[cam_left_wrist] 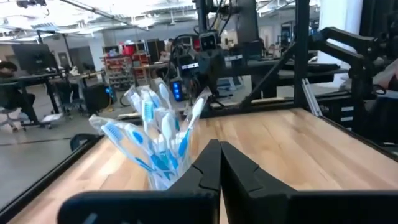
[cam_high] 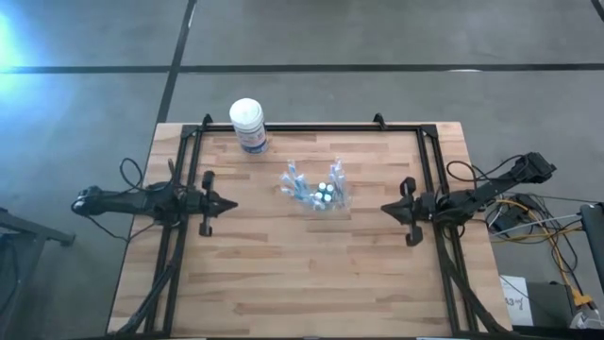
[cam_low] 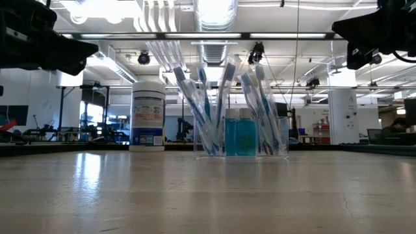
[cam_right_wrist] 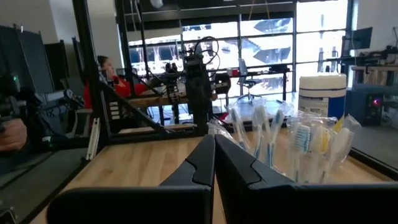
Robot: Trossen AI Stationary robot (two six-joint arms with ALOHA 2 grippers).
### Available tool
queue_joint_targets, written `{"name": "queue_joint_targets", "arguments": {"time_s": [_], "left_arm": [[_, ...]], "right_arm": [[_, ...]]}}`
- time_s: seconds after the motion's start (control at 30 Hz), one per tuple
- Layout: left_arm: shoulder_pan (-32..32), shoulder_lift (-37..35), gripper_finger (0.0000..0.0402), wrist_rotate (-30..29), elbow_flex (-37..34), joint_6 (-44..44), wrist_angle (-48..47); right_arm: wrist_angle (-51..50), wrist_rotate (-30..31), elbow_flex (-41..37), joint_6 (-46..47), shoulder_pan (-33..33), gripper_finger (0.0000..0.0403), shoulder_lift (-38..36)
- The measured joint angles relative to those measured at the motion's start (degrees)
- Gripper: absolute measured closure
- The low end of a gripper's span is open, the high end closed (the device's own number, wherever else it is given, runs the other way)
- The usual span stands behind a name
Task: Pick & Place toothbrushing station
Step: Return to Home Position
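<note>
Station: the toothbrushing station (cam_high: 316, 192) stands upright about midway between the desk's (cam_high: 311, 283) left and right edges, somewhat nearer the edge that carries the canister than the opposite edge; nothing touches it
Contents: toothbrushes (cam_low: 209, 120) lean in it, heads up and fanned outward; a blue thing sits low in its middle, and what it is I cannot tell
Canister: a white-lidded canister (cam_high: 248, 124) with a blue label stands near that same edge, toward the left corner, apart from the station
Left end effector: the left end effector (cam_high: 229, 204) hangs over the desk near the left edge, pointing at the station and well apart from it; its wrist view shows the fingers pressed together with nothing between them
Right end effector: the right end effector (cam_high: 385, 207) hangs near the right edge, facing the station from the other side, apart from it; fingers likewise pressed together and empty
Step in hand: judged to be the return to rest, with the station loaded and both arms clear of it
How to do it well: draw each arm back along its own line, away from the station, not across it; keep height above the desk; keep the fingers together so nothing catches a leaning brush; move slowly, since the light holder would likely slide or tip at a nudge
Risk: judged small, as both arms are already clear of the station
</note>
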Motion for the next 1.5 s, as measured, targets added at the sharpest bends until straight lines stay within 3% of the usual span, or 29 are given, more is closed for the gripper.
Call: {"name": "queue_joint_targets", "arguments": {"time_s": [0.3, 0.77, 1.5], "left_arm": [[0.02, -0.04, 0.04, 4.42, -0.04, -0.62, -1.09], [0.02, -0.04, 0.0396, 4.67, -0.09, -9.43, -1.57], [0.02, 0.04, 0.0387, 4.01, -0.04, -12.44, -1.62]], "right_arm": [[0.13, -0.03, 0.0, 3.12, -3.24, 0.0394, -0.11], [1.51, 1.14, 0.0, -0.79, -5.15, 0.0394, 0.02], [1.42, 1.08, 0.0, 1.77, -5.11, 0.0394, 0.09]]}}
